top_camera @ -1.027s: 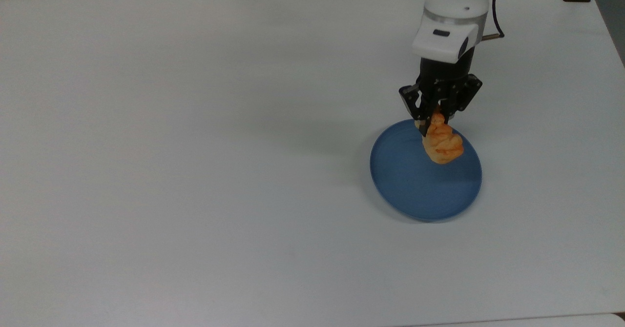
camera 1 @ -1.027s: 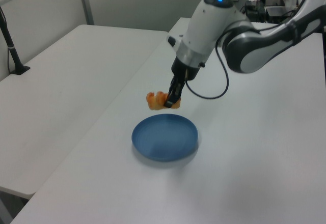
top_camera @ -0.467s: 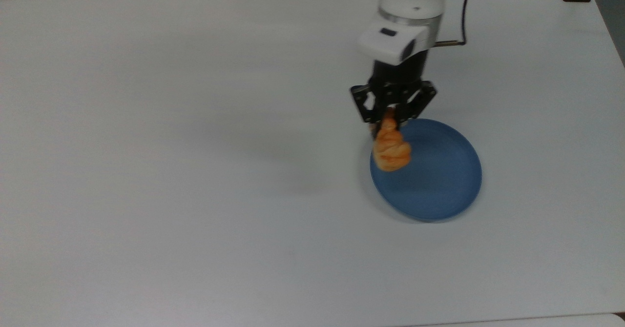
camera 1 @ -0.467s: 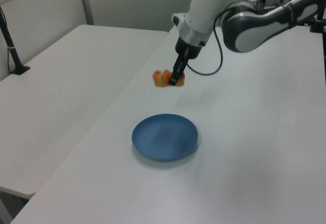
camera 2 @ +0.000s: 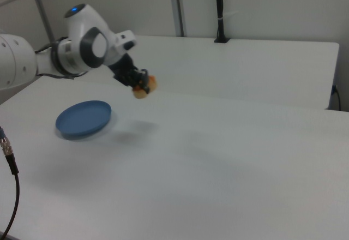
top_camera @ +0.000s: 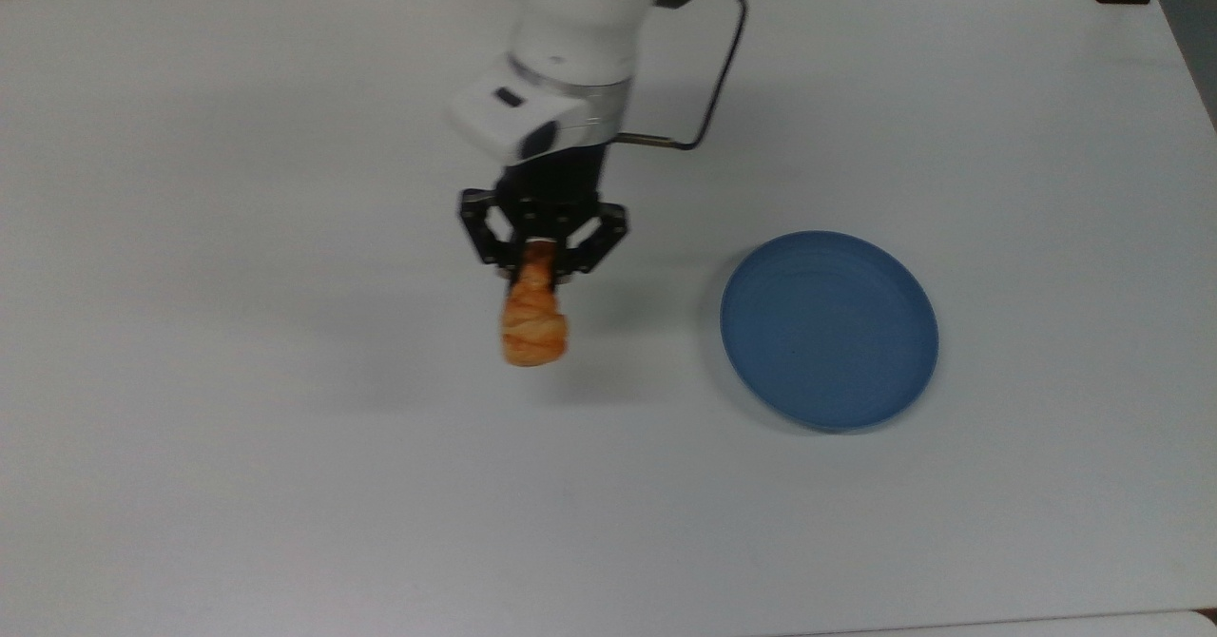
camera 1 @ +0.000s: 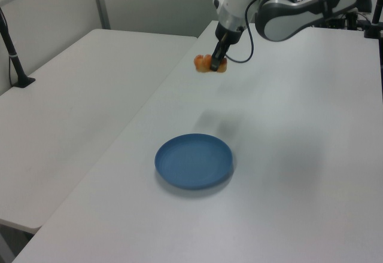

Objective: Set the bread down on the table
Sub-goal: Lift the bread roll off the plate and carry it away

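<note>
Aloft, the small golden-orange ridged bread roll (top_camera: 533, 318) is held about level in the black two-finger gripper (top_camera: 539, 259), fingers pinched across its body, above bare smooth white tabletop (top_camera: 285, 447), well apart from the round blue plate (top_camera: 829, 329).

I see the golden, ridged bread (top_camera: 533, 321) held about level, pinched above the white desk (top_camera: 285, 485), nearer its far edge.

A second white table (camera 1: 78, 95) adjoins along the left view's left, pale wall panels (camera 1: 155, 3) behind.
</note>
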Action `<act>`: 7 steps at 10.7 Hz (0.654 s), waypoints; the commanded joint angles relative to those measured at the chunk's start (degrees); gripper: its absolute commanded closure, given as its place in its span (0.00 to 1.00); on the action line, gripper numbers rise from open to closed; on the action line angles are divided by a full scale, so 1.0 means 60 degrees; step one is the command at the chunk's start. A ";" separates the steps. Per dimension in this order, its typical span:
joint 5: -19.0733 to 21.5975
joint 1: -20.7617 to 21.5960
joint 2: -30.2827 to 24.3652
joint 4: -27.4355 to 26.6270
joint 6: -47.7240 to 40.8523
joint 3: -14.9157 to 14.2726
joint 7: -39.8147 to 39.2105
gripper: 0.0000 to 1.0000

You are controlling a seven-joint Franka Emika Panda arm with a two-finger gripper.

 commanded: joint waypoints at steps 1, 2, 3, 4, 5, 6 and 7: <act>0.1986 -0.0218 -0.0293 -0.0373 -0.0012 -0.1434 -0.2547 0.69; 0.2704 -0.0262 -0.0220 -0.0373 0.0002 -0.2136 -0.3687 0.69; 0.3132 -0.0451 -0.0190 -0.0387 0.0017 -0.2534 -0.4554 0.69; 0.3600 -0.0729 -0.0074 -0.0373 0.0148 -0.2712 -0.5404 0.69; 0.4098 -0.1050 -0.0015 -0.0387 0.0424 -0.2816 -0.6225 0.69; 0.4567 -0.1373 0.0073 -0.0388 0.0543 -0.2817 -0.6900 0.69; 0.4934 -0.1680 0.0233 -0.0373 0.0602 -0.2831 -0.7472 0.69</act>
